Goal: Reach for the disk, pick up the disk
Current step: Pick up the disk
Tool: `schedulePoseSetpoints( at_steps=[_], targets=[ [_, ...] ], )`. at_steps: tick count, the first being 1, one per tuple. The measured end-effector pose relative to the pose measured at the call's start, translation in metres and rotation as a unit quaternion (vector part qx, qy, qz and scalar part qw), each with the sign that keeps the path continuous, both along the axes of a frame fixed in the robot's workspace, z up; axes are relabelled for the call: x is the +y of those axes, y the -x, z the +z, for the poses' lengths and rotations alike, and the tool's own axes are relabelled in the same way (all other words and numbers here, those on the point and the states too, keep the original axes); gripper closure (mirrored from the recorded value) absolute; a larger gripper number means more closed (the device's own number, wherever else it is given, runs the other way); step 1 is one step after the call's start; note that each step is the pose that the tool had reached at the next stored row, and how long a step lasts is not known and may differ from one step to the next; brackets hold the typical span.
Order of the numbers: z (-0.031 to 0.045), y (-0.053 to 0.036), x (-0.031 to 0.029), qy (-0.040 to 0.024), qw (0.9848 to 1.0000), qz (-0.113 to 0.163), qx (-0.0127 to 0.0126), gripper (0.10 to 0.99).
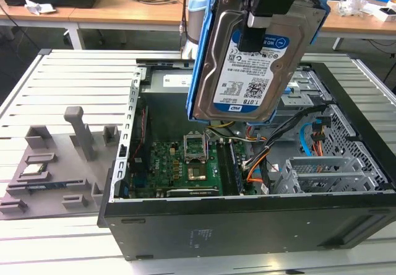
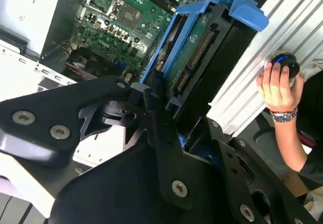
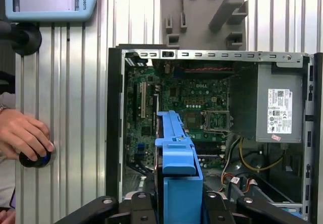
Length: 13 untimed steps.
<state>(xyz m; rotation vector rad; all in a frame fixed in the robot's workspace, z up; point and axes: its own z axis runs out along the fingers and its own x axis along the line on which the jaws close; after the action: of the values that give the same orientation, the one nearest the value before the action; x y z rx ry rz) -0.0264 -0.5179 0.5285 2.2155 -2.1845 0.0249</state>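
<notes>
On the exterior view's left a grey fixture tray (image 1: 59, 170) lies on the slatted metal table (image 1: 68, 77), beside the open computer case (image 1: 247, 219) with its green motherboard (image 1: 185, 163) exposed. The disk (image 1: 253, 58) hangs in the air above the case, tilted, label facing the camera, clear of the drive cage (image 1: 322, 176) on the right and touching nothing below, so the reach appears done and the pick-up seems complete or all but complete. The gripper (image 1: 252, 30) is clamped on the disk from above, its black fingers (image 1: 250, 39) pressed against the labelled face near the top edge, the blue bracket (image 1: 199, 70) framing the drive. In the first wrist view the bracket stands edge-on between the jaws over the case, while a person's hand (image 3: 22, 135) rests on a round knob on the table.
</notes>
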Motion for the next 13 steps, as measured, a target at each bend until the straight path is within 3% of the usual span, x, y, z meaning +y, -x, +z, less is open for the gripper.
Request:
schedulePoseSetpoints(
  at_steps=[2, 13],
  targets=[
    [-0.0003, 0.0000, -0.0115, 0.0000, 1.0000, 0.000, 0.0000, 0.725],
    [-0.0007, 0.0000, -0.0344, 0.0000, 1.0000, 0.000, 0.0000, 0.725]
  ],
)
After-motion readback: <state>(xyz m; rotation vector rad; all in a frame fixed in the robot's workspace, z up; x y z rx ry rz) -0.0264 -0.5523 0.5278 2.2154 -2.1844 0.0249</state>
